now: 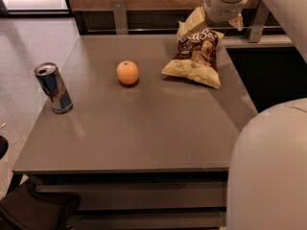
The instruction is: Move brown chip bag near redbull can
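Crinkly brown chip bag (194, 56), dark centre with white script and pale yellow edges, lying at the far right of the grey tabletop (144, 128). Well apart from the slim blue-and-silver redbull can (53, 87) standing near the left edge, with a round orange fruit (127, 73) between the two.

Judged light, soft and air-puffed, with slippery foil and breakable chips inside. Best pinched at the crimped top seam or a raised fold, not squeezed across the belly; apt to sag and swing once lifted.

Poised over the bag's far end, the two-finger gripper (211, 28) of the white arm, reaching down from the upper right with the wrist angled toward the table. Pale cream fingers (191, 25) spread apart, straddling the bag's top edge and clamped on nothing; contact with the foil impossible to tell. Bulking in the right foreground, the robot's own white shell (268, 166).
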Available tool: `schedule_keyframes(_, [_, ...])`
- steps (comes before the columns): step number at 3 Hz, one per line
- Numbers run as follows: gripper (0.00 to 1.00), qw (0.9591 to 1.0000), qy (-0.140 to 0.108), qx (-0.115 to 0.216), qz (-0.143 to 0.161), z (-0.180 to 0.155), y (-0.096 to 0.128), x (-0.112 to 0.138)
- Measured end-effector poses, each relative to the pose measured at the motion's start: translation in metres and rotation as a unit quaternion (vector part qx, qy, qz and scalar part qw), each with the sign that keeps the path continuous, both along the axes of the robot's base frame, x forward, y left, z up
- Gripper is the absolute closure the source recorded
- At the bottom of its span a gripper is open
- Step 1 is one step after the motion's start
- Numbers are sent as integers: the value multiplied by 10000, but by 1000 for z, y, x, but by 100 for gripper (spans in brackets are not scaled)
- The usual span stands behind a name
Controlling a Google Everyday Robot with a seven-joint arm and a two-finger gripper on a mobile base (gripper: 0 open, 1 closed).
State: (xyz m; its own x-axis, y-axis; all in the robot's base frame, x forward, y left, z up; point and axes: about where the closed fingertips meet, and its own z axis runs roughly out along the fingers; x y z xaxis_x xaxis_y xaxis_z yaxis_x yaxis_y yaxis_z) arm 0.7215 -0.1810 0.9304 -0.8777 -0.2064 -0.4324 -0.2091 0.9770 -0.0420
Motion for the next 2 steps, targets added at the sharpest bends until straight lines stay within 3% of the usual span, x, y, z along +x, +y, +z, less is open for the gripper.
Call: schedule_keyframes(2, [0, 9960, 614, 492, -412, -68, 20, 31])
